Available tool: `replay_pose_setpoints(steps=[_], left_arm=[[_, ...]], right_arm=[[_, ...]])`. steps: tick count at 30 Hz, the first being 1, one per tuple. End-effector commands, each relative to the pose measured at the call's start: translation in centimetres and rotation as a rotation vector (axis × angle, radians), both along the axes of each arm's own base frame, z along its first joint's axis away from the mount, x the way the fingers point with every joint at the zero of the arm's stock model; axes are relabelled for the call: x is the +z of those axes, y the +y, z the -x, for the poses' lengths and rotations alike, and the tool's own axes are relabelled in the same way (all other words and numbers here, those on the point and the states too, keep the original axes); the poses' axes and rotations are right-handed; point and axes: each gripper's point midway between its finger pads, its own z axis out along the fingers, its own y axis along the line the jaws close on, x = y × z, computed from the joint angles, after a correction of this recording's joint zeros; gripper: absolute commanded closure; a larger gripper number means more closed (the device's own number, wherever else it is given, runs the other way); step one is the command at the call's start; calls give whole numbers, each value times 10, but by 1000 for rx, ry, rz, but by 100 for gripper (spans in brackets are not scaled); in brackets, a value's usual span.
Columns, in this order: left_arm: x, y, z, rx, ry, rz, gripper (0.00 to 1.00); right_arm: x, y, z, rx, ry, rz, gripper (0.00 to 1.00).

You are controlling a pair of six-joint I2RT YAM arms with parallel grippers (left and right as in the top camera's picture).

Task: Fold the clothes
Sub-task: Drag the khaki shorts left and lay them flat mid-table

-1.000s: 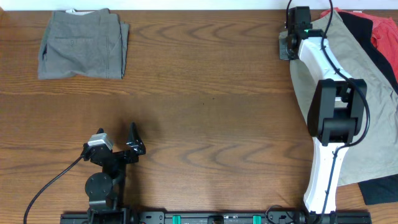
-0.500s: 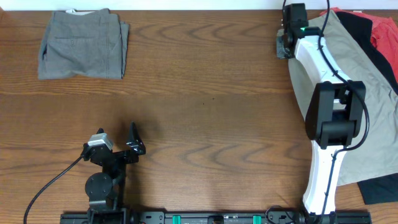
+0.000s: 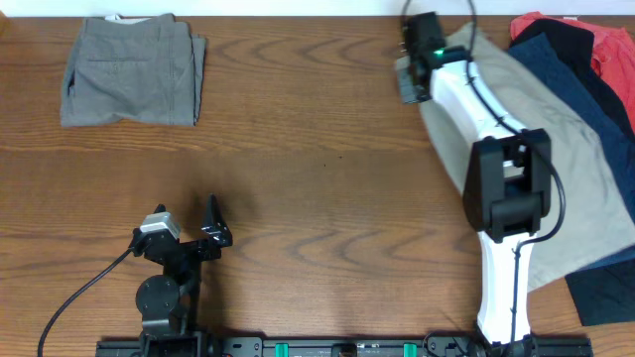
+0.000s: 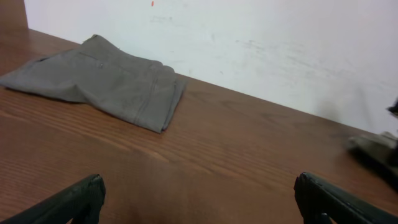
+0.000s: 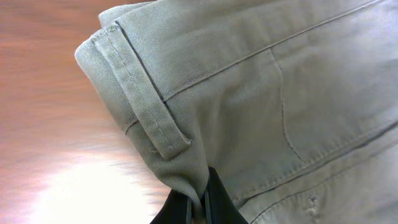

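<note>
At one o'clock, right gripper [image 3: 411,81] clamped on khaki shorts [image 3: 556,149] at waistband. Left gripper [image 3: 203,236] at seven o'clock, jaws wide apart. Grey folded shorts [image 3: 131,69] at eleven o'clock.

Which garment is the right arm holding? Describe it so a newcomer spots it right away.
Look to the right end of the wooden table, where a heap of clothes lies. The pale khaki shorts are the top, biggest piece, their waistband corner pinched in the shut right pincer. The navy shorts and red cloth beside them are far darker.
</note>
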Motion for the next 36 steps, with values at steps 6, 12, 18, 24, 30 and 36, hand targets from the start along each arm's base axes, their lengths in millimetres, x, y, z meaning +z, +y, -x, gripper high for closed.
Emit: replay_pose_setpoints(steps=[6, 12, 18, 24, 30, 36], left_arm=[[-16, -1, 1, -5, 50, 0, 2], [-16, -1, 1, -5, 50, 0, 2], [-16, -1, 1, -5, 50, 0, 2], [-16, -1, 1, -5, 50, 0, 2], [-16, -1, 1, -5, 50, 0, 2], [-16, -1, 1, -5, 50, 0, 2]], right_arm=[[34, 173, 64, 362, 115, -461, 99], [45, 263, 138, 590, 257, -630, 99], [46, 317, 218, 789, 387, -647, 99], [42, 334, 253, 866, 431, -609, 99], [39, 324, 256, 838, 471, -596, 83], [39, 303, 244, 776, 496, -587, 18]])
